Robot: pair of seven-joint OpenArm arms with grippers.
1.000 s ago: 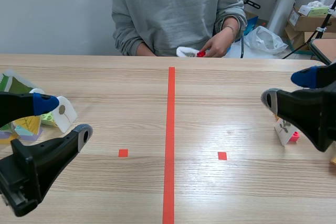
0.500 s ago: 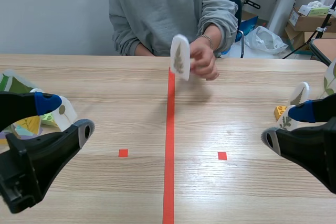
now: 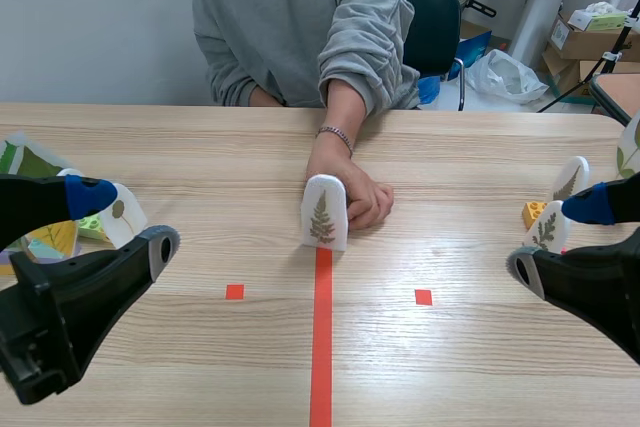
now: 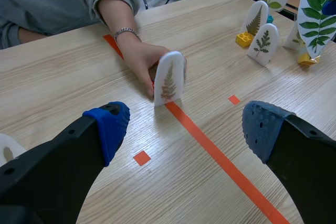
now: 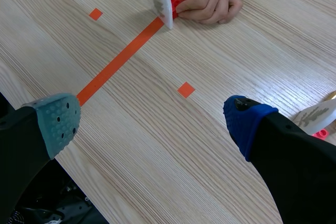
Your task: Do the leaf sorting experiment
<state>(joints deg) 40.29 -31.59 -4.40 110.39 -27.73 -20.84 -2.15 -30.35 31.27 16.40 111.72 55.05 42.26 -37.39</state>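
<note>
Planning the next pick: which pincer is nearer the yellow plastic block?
Right. The right pincer is close beside the yellow plastic block; the left pincer is across the tape line.

The room is bright, and the light is soft and even. The wooden table (image 3: 180,167) looks pale all over, near and far. The light seems to come from above, maybe from lamps on the ceiling. A small, soft shadow lies on the table right beside the person's hand (image 3: 362,199) and the white leaf card (image 3: 324,212). The wall (image 3: 90,17) behind looks flat and a little darker.
</note>
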